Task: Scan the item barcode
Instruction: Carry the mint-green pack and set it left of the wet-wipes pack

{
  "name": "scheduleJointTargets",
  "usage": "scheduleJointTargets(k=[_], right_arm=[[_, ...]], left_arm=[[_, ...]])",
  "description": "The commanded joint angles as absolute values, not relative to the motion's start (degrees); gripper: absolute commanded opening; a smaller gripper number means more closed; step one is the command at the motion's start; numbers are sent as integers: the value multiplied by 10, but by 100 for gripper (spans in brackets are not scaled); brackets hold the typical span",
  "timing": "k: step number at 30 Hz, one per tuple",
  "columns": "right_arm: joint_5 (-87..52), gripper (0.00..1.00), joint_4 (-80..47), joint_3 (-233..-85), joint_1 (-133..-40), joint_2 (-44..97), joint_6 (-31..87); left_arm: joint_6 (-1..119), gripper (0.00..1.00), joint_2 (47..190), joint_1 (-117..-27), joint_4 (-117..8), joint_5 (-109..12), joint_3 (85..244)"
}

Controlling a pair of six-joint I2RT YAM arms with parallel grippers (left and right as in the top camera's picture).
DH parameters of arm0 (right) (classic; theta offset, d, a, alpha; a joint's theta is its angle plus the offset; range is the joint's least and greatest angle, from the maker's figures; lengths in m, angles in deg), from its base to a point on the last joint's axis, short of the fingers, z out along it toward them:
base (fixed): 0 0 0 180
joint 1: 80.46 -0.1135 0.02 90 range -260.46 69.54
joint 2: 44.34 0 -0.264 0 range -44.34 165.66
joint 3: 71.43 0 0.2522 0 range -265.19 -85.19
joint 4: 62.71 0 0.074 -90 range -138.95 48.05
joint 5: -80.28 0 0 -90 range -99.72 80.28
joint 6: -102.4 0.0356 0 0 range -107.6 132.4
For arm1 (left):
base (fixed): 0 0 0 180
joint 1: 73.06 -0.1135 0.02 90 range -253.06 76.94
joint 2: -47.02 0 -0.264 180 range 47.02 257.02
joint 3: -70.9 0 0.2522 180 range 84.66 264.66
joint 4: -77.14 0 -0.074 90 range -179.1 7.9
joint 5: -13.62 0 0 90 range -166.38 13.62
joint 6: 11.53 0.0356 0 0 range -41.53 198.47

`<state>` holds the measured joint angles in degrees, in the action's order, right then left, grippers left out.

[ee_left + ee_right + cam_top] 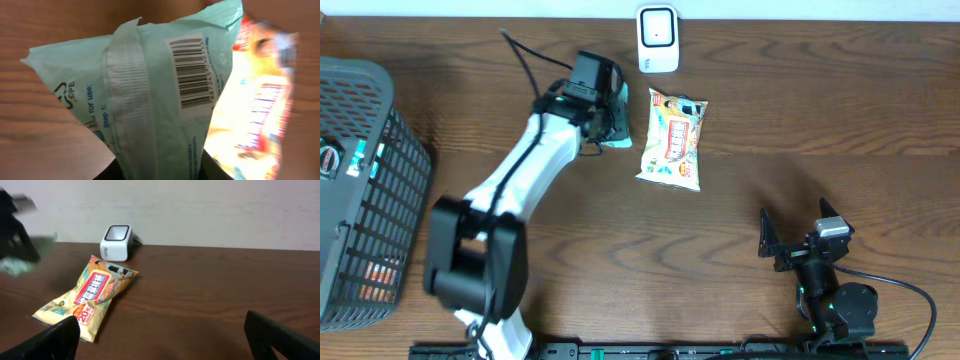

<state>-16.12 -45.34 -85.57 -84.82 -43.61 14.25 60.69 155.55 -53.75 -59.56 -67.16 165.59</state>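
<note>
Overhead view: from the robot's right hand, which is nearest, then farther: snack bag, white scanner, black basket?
From the right hand:
1. Snack bag, mid-table.
2. White scanner, at the far edge.
3. Black basket, far left.

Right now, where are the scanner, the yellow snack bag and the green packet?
scanner [658, 40], overhead, middle of its body.
yellow snack bag [672, 140], overhead, the printed middle.
green packet [160, 100], left wrist, beside its barcode.

The dark wooden desk [800, 120] fills the overhead frame. A white scanner [658, 38] stands at its top centre, and a yellow snack bag [672, 138] lies flat just below it. A black mesh basket [360, 190] sits at the left edge.
</note>
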Motion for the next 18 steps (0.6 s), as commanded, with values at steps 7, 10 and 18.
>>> scheduleJointTargets(k=[7,10,18], right_arm=[[-161,99,-451,-855,-851,-438,134],[-161,99,-451,-855,-851,-438,134],[-161,99,-451,-855,-851,-438,134]], left_arm=[[613,46,1600,-528,-614,-663,1662],[613,45,1590,-532,-613,-664,1663],[613,46,1478,-575,-614,-664,1671]])
